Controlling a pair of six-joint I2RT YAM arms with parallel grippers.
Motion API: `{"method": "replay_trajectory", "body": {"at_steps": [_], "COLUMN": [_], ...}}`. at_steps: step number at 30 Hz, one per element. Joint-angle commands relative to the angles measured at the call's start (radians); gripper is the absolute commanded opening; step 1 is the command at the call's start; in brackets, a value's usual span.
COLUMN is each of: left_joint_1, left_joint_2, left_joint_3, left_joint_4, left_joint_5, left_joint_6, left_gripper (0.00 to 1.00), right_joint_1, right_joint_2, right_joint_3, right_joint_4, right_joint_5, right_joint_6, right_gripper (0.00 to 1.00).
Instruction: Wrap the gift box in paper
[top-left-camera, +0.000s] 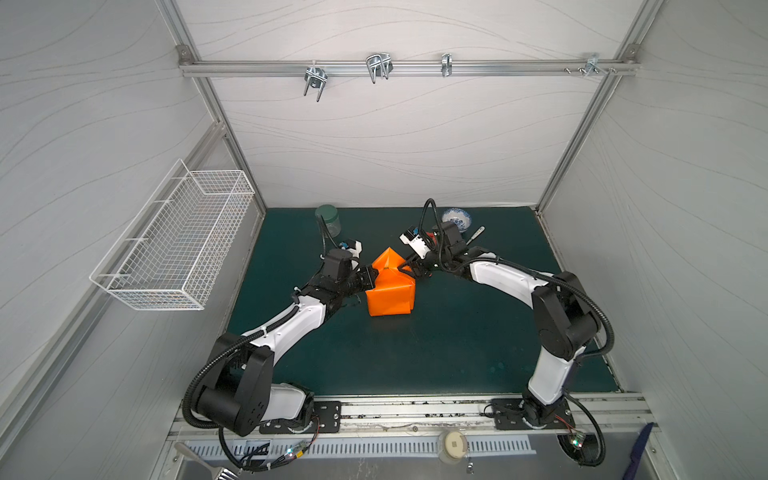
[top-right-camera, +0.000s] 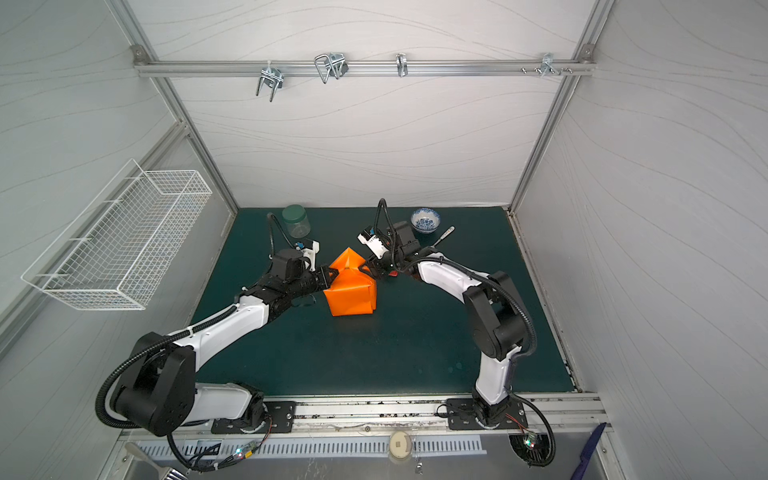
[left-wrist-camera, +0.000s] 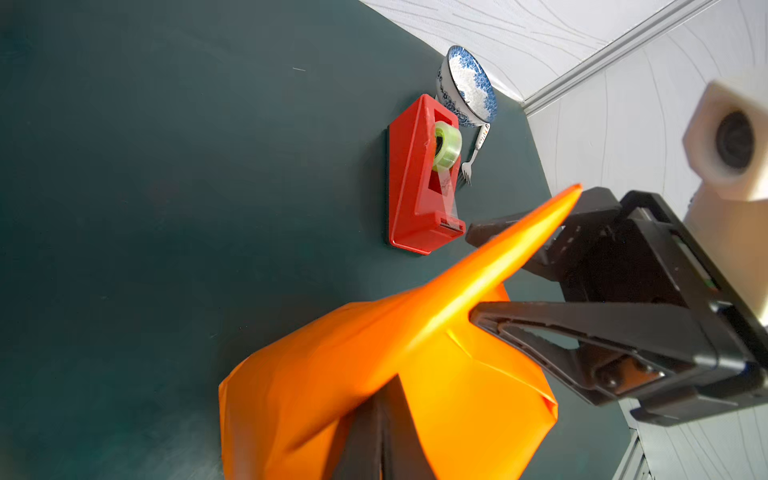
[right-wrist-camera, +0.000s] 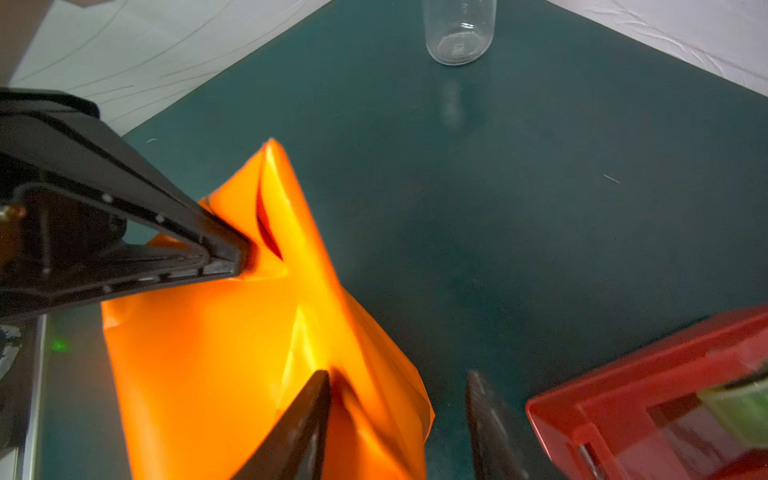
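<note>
touching the paper (right-wrist-camera: 208, 353): left end effector (right-wrist-camera: 243, 259)

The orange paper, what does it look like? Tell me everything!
The paper is bright orange, thin, shiny and creased. It is folded around a boxy shape on the dark green mat, with one pointed flap sticking up. The shut left hand pinches a fold, and the open right hand straddles the flap.

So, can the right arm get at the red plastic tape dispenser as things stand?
Probably yes: the tape dispenser sits beside the right gripper, fingers open, bare mat between; orange paper touches one finger.
</note>
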Motion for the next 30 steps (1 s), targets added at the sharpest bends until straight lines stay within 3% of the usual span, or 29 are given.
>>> {"method": "replay_trajectory", "body": {"at_steps": [1,6,15,20,30], "left_joint_1": [-0.002,-0.002,0.001,0.026,0.165], "left_joint_2": [-0.006,-0.013,-0.085,-0.153,-0.147], "left_joint_3": [0.005,0.023,0.091,0.099,0.094], "left_joint_4": [-0.044,-0.060,-0.111,-0.117,-0.152], "left_joint_5": [-0.001,-0.001,-0.050,-0.059,0.060], "left_joint_6": [0.014,0.020,0.126,0.264,0.491], "left_gripper": [0.05,0.09,0.44,0.61,0.64], "right_joint_1": [-0.002,-0.013,-0.022,-0.025,-0.030], "right_joint_2": [0.049,0.074,0.095,0.096,0.090], "right_joint_3": [0.034,0.051,0.073,0.078,0.074], "right_joint_4": [-0.069,-0.077,-0.106,-0.106,-0.102], "right_joint_5": [-0.094,-0.148,-0.199,-0.204,-0.204], "right_joint_6": [-0.094,-0.132,-0.198,-0.211,-0.209], "right_gripper": [0.51,0.37,0.13,0.11,0.11]}}
